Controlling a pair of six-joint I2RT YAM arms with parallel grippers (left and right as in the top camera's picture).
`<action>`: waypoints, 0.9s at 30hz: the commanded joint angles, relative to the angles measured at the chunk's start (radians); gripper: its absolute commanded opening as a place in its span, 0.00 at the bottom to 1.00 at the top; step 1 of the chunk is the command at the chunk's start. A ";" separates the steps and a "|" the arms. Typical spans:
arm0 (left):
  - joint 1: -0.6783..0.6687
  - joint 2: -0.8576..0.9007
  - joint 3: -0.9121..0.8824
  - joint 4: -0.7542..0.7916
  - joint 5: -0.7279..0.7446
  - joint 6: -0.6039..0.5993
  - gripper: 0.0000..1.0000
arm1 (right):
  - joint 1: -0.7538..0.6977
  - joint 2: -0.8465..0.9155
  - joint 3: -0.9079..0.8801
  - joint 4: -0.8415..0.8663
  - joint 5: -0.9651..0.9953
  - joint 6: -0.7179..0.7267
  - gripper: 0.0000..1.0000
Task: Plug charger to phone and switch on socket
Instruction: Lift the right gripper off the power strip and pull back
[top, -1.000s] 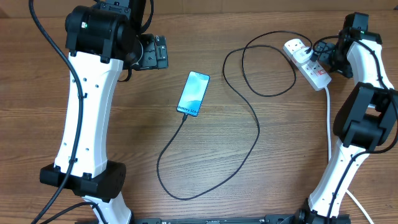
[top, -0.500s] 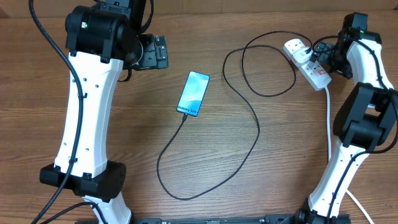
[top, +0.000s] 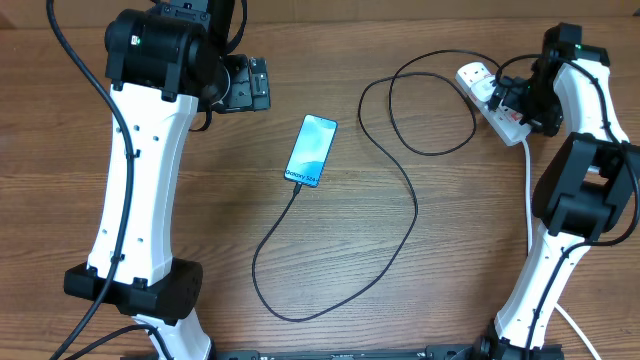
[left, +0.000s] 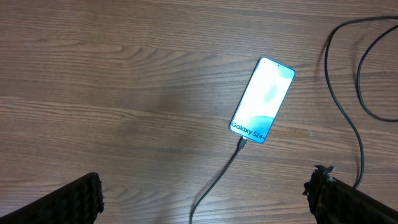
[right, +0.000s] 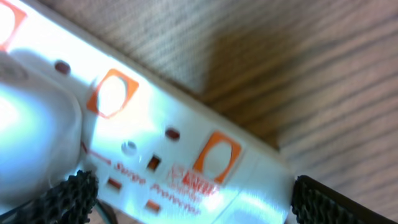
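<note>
The phone (top: 311, 150) lies face up mid-table, its screen lit blue-cyan (left: 262, 99). The charger (top: 415, 215), a thin black cable, meets the phone's near short edge (left: 241, 142), loops across the table and runs to the socket (top: 495, 105). The socket is a white power strip at the far right. My right gripper (top: 518, 100) hovers open just above the strip (right: 186, 149), its fingertips (right: 323, 199) spread to either side of the strip. An orange-rimmed switch (right: 217, 155) lies between them. My left gripper (top: 250, 83) is open and empty (left: 205, 186), up and left of the phone.
A white plug (right: 31, 124) sits in the strip's middle outlet. A second orange-rimmed switch (right: 112, 93) is beside it. The strip's thick white lead (top: 530, 190) runs down the right side past the right arm's base (top: 585, 200). The left arm (top: 140, 180) stands tall at the left.
My right gripper has shifted a little left and down, closer over the power strip. The left arm, phone and cable have not moved.
</note>
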 joint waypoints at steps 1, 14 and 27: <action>0.006 0.003 -0.005 0.001 -0.016 -0.014 1.00 | 0.005 -0.090 0.047 -0.048 -0.043 0.074 1.00; 0.006 0.003 -0.005 0.001 -0.016 -0.014 1.00 | 0.011 -0.520 0.047 -0.363 -0.062 0.171 1.00; 0.006 0.003 -0.005 0.001 -0.016 -0.014 1.00 | 0.167 -0.909 0.008 -0.518 -0.057 0.192 1.00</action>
